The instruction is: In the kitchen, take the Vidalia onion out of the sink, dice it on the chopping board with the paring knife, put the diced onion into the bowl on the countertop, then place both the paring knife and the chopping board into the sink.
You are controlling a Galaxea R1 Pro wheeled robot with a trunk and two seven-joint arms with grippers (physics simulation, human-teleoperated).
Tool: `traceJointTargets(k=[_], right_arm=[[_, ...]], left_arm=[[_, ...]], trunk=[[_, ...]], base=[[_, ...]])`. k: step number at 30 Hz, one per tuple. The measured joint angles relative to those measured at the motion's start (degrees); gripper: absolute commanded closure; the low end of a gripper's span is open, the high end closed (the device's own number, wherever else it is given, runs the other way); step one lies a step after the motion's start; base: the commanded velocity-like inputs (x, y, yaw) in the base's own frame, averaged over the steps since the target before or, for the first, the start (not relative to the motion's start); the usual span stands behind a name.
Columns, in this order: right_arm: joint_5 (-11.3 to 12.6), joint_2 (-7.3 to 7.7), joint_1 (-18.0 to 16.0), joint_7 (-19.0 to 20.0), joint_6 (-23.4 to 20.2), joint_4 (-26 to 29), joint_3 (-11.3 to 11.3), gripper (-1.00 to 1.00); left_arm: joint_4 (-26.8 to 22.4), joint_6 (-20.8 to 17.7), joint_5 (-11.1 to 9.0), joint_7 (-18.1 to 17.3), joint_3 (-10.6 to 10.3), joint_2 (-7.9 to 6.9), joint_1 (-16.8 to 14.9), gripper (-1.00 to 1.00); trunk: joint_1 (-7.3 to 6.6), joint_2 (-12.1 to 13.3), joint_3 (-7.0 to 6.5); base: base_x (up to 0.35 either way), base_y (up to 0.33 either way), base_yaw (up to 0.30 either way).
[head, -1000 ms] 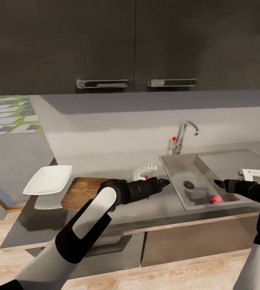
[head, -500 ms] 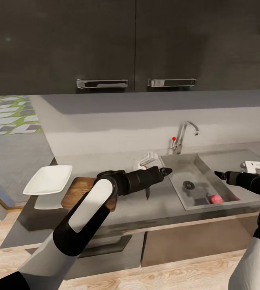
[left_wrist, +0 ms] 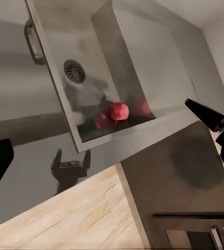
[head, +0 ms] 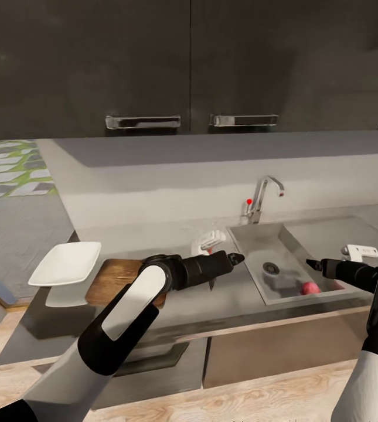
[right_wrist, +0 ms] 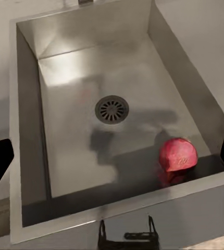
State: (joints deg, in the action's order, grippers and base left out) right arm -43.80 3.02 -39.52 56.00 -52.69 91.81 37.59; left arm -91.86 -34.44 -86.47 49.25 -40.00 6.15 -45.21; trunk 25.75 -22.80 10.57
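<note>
The Vidalia onion (head: 310, 288) lies in the near right corner of the sink (head: 253, 249), close to the front wall and to the right of the round drain (right_wrist: 112, 109). The right end effector (head: 309, 264) hovers above the sink with its fingers wide apart and holds nothing. The left end effector (head: 233, 258) stays over the worktop (head: 235, 299) just left of the sink, open and empty. The chopping board (head: 112, 275) lies on the worktop further left, with the white bowl (head: 65, 264) at its left end.

Dark wall cabinets (head: 189, 64), pale backsplash (head: 212, 187), light wood floor (head: 241, 398).
</note>
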Motion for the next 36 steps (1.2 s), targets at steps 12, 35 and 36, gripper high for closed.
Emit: traceJointTargets(k=[12, 35, 36], right_arm=[[0.0, -0.08, -0.1, 0.0, -1.6, 0.0, 0.0, -1.00], [4.4, -0.20, 0.4, 0.0, -1.8, -0.1, -0.1, -1.00], [5.1, -0.20, 0.4, 0.0, -2.4, -0.1, -0.1, -1.00]], left_arm=[[0.0, 0.0, 0.0, 0.0, 0.1, -0.19, 0.0, -1.00], [1.9, 0.1, -0.1, -0.2, 2.1, -0.22, 0.4, -1.00], [2.0, 0.1, -0.1, -0.2, 2.1, -0.19, 0.4, -1.00]], trunk=[[0.00, 0.0, -0.31], [-0.03, 0.0, -0.71], [-0.03, 0.0, -0.71]], base=[[0.000, 0.000, -0.284], [0.212, -0.025, -0.224], [0.214, -0.001, -0.231]])
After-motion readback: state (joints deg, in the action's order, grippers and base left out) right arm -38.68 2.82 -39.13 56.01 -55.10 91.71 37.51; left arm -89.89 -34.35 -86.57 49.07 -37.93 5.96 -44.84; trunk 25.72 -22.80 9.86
